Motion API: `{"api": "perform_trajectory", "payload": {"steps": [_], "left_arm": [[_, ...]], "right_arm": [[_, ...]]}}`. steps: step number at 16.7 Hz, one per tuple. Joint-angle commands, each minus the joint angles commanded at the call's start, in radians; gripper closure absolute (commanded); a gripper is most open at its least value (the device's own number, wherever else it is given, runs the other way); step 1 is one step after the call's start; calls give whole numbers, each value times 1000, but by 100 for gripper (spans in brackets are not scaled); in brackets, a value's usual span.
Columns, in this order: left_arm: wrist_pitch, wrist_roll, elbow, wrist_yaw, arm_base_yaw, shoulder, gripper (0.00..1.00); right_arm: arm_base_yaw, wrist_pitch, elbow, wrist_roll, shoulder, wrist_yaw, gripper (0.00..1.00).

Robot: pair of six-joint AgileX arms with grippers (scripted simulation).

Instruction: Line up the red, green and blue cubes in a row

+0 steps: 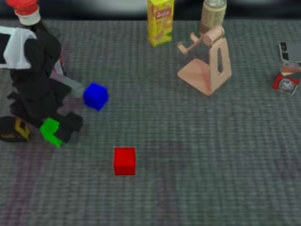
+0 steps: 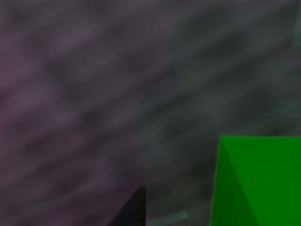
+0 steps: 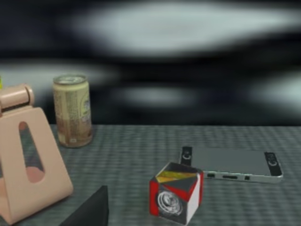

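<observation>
Left gripper (image 1: 59,131) was open at the bright green matte cube (image 1: 50,131) over the grey woven tabletop (image 1: 197,160); the right gripper's state couldn't be told; background blurred dark.

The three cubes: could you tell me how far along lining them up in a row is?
No row yet: the cubes sit apart. The red cube lies alone near the table's middle front and the blue cube sits up and left of it. In hand: the left gripper is at the green cube at the left side. The right arm is out of the top view. Left: bringing green and blue beside red.
</observation>
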Motion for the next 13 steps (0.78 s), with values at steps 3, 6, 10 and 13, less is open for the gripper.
{"api": "perform_trajectory", "payload": {"steps": [3,6,10,13], "left_arm": [[0,0,0,0,0,0,75],[0,0,0,0,0,0,98],[0,0,0,0,0,0,100],[0,0,0,0,0,0,100]], "right_arm": [[0,0,0,0,0,0,0],[0,0,0,0,0,0,0],[0,0,0,0,0,0,0],[0,0,0,0,0,0,0]]}}
